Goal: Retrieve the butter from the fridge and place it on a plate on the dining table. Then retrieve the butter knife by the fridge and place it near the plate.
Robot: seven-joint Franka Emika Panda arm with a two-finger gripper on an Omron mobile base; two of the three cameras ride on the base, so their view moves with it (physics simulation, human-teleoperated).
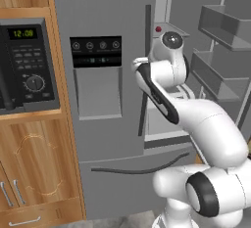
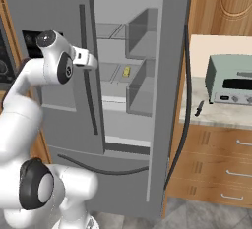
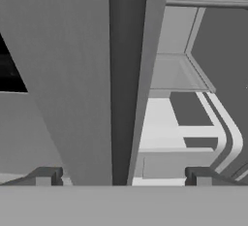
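My gripper (image 3: pixel 123 176), jaws spread and empty, faces the fridge (image 2: pixel 59 7) door edge; the butter (image 2: pixel 126 71) lies on an inner shelf, the butter knife (image 2: pixel 199 108) on the desk (image 2: pixel 216 117) beside.

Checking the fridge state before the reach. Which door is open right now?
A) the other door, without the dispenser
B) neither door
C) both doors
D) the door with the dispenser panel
A: in the right base view the fridge door with the dispenser panel sits closed, while the other door is swung out, exposing shelves and the butter.
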